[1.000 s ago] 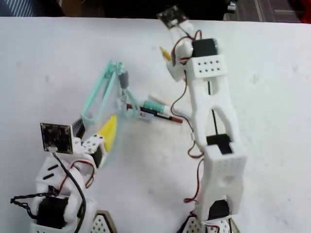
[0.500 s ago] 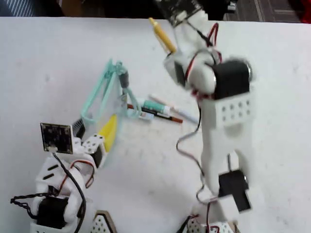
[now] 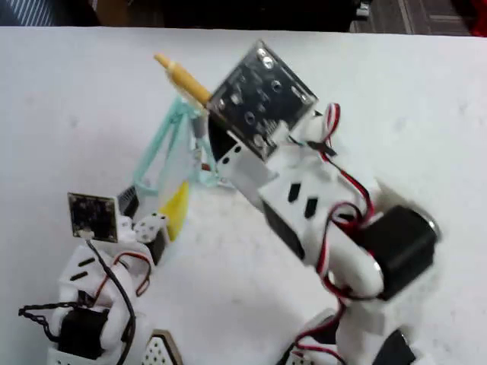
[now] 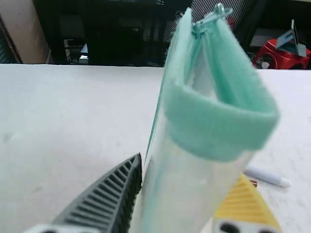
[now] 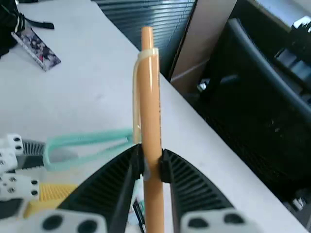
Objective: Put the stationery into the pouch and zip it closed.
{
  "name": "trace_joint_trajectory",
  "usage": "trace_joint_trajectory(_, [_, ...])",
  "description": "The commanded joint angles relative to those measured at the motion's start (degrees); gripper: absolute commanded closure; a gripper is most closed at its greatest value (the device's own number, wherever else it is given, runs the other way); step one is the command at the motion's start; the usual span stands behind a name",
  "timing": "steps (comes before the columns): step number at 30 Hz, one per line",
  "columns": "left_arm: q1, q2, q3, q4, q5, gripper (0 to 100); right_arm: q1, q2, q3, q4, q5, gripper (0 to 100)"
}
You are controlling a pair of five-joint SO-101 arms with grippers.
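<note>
- Pouch (image 4: 214, 121) stands up on the surface (image 3: 76, 91), its edge pinched in the left tool (image 4: 182, 208) (the mouth looks open).
- Orange pen (image 5: 148, 87) is squeezed tight in the right tool (image 5: 151, 162), up above the pouch.
- Next, I think: tip the pen down into the mouth, then let go.

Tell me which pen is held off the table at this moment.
The orange pen, clamped in the right hand above the table. The white pen lies flat on the table near the pouch.
</note>
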Motion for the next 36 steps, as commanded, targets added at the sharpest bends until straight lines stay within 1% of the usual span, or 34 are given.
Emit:
trace_joint_trajectory(1, [3.82,0.48,-0.26,-0.44,-2.55,76,-4.26,-1.63,-0.09,-5.76,-0.53,98.3])
trace_joint_trajectory(9, [3.82,0.48,-0.26,-0.44,-3.25,76,-12.62,1.36,0.0,-19.03,-0.53,98.3])
trace_joint_trajectory(12, [3.74,0.48,-0.26,-0.44,-3.34,76,-16.04,5.23,-0.09,-21.76,-0.53,98.3])
trace_joint_trajectory(14, [3.47,0.48,-0.26,-0.53,-3.25,76,-17.01,8.31,-0.09,-22.37,-0.53,98.3])
trace_joint_trajectory(17, [3.38,0.48,-0.26,-0.53,-3.34,76,-16.75,12.44,-0.09,-22.2,-2.81,98.3])
trace_joint_trajectory(21, [3.3,0.48,-0.26,-0.53,-3.43,76,-14.29,15.08,-0.09,-22.2,-6.68,98.3])
trace_joint_trajectory(24, [3.3,0.48,-0.35,-0.62,-3.43,76,-13.41,14.99,0.0,-22.11,-7.91,98.3])
trace_joint_trajectory(27, [3.3,0.48,-0.35,-0.79,-3.43,76,-12.88,14.99,0.0,-22.29,-12.48,98.3])
trace_joint_trajectory(30, [3.21,0.48,-0.35,-0.7,-3.43,76,-12.7,14.9,0.0,-22.64,-14.86,98.2])
trace_joint_trajectory(33, [0.84,0.48,-0.35,-0.97,-3.16,76,-12.79,13.23,-0.09,-22.55,-15.3,98.2])
trace_joint_trajectory(36, [-0.84,0.48,-0.62,-0.97,-3.16,76,-12.79,8.48,0.0,-21.41,-17.14,98.2])
